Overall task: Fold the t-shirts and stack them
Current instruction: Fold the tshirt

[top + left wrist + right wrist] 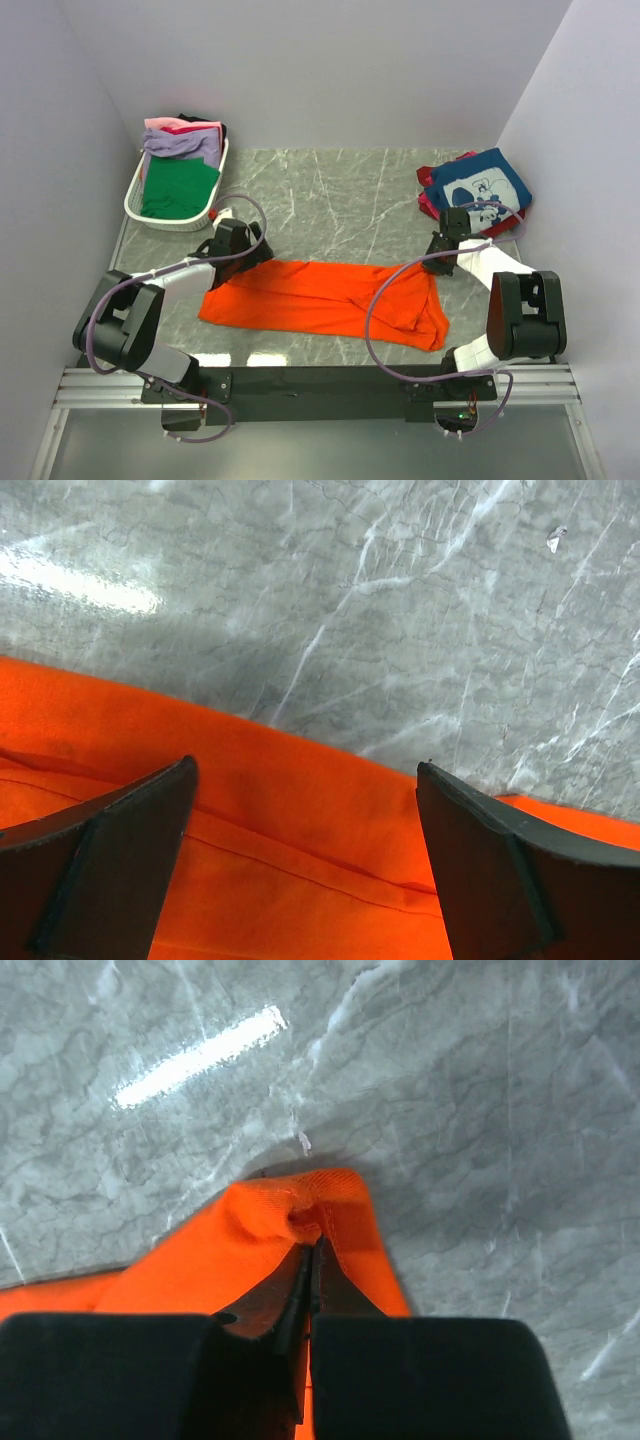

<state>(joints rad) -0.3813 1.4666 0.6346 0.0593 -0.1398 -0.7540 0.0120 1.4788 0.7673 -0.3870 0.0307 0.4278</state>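
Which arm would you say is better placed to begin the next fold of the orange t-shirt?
Right, probably. The right hand is shut on a bunched corner of the orange t-shirt, ready to lift. The left hand is wide open over the shirt's far edge, gripping nothing.

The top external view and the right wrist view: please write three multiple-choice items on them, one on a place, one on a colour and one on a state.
1. Where on the table does the white basket stand?
A. far left corner
B. far right corner
C. near edge, middle

2. What colour is the spread t-shirt?
A. green
B. orange
C. lavender

3. How is the right gripper?
A. open above bare table
B. shut on a fold of the spread t-shirt
C. shut on nothing

Answers:
1 A: the top view shows the basket at the far left.
2 B: the cloth is bright orange in every view.
3 B: the right wrist view shows closed fingers pinching bunched orange cloth.
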